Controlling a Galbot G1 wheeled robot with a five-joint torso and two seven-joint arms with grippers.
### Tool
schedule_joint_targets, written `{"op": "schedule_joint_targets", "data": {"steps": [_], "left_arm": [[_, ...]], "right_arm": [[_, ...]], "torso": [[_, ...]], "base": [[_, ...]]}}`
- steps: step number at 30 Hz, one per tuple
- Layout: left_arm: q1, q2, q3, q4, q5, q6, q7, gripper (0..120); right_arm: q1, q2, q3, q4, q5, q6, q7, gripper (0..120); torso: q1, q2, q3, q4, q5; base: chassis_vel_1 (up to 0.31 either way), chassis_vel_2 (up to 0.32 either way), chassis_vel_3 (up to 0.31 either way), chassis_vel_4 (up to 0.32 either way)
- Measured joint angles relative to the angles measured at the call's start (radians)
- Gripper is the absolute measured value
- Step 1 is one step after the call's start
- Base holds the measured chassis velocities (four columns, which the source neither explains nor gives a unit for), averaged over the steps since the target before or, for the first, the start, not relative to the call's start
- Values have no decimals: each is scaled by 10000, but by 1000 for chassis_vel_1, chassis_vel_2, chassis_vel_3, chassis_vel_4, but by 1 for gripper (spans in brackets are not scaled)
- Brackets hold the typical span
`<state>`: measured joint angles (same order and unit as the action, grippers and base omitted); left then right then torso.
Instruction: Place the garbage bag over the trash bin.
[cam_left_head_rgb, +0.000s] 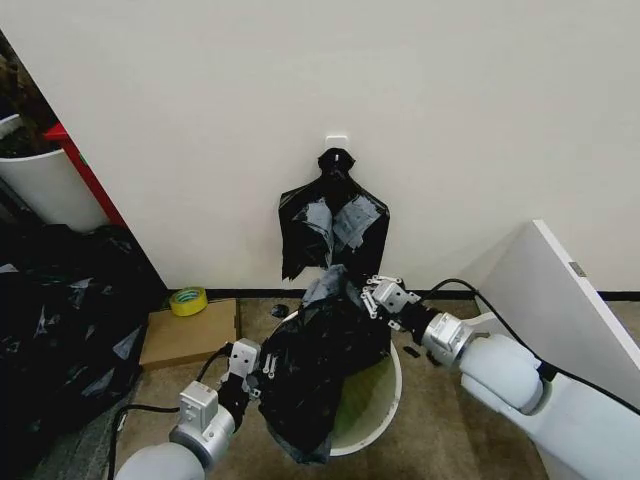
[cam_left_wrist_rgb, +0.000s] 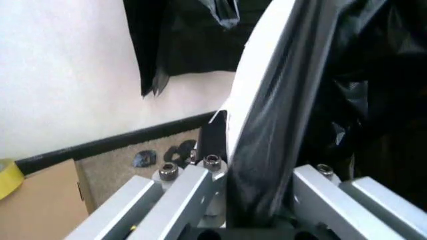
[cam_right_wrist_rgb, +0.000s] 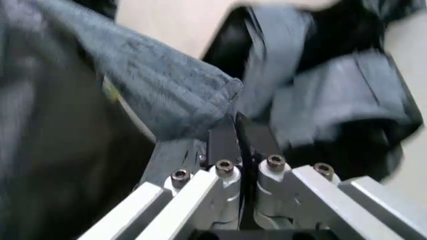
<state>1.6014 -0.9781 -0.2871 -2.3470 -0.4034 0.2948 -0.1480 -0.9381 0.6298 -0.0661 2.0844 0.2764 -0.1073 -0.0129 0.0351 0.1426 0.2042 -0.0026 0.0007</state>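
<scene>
The garbage bag (cam_left_head_rgb: 320, 375) is draped over the trash bin (cam_left_head_rgb: 385, 412), each hand pinching an edge: left hand (cam_left_head_rgb: 262, 365) near-left, right hand (cam_left_head_rgb: 378, 297) far-right. Film this thin could easily tear or slip free if they pull unevenly, dropping the bag into the bin.

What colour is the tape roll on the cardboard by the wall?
Yellow; the tape roll shows best in the head view.
</scene>
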Motion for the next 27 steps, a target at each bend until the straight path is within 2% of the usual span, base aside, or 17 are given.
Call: {"op": "schedule_joint_targets", "data": {"steps": [3,9,13,16,19,20,21,23,24,27], "left_arm": [[-49,-4,-28,79,-89,-119,-6,1],[-189,-59,-39,186,-334,-297,28,1],[-173,-84,-64,225,-441,-320,9,1],[-126,-139,-90,198,-819,-245,-227,1],[-123,-154,-99,180,-892,-206,-276,1],[-115,-163,-123,164,-937,-166,-330,1],[-110,-163,-130,157,-943,-156,-346,1],[-60,-160,-163,121,-951,-111,-417,1],[-60,-160,-163,121,-951,-111,-417,1],[-32,-184,-168,117,-970,-87,-637,1]], "right_arm": [[-220,-184,204,-49,142,41,-160,0],[-1030,-546,934,-181,1458,547,-1632,0],[-1186,-610,1160,-119,2278,533,-1901,1],[-1251,-621,1338,-66,3156,391,-1652,16],[-1274,-608,1399,-19,3507,245,-1482,19],[-1331,-567,1532,36,4198,-4,-1206,27],[-1349,-565,1567,36,4334,-39,-1187,30],[-1451,-596,1869,-79,4984,11,-1552,41],[-1451,-596,1869,-79,4984,11,-1552,41],[-1474,-512,2254,-93,5893,-239,-1180,54]], "torso": [[0,0,0,0,0],[0,0,0,-2,0],[0,0,-1,-1,0],[0,0,0,1,0],[0,0,-1,1,-1],[0,0,-1,0,-1],[0,0,-1,0,0],[0,0,-1,0,0],[0,0,-1,0,0],[0,0,-1,-1,0]], "base": [[0,0,0,0],[0,0,0,0],[0,0,0,0],[0,0,0,0],[0,0,0,0],[0,0,0,0],[0,0,0,0],[0,0,0,0],[0,0,0,0],[0,0,0,0]]}}
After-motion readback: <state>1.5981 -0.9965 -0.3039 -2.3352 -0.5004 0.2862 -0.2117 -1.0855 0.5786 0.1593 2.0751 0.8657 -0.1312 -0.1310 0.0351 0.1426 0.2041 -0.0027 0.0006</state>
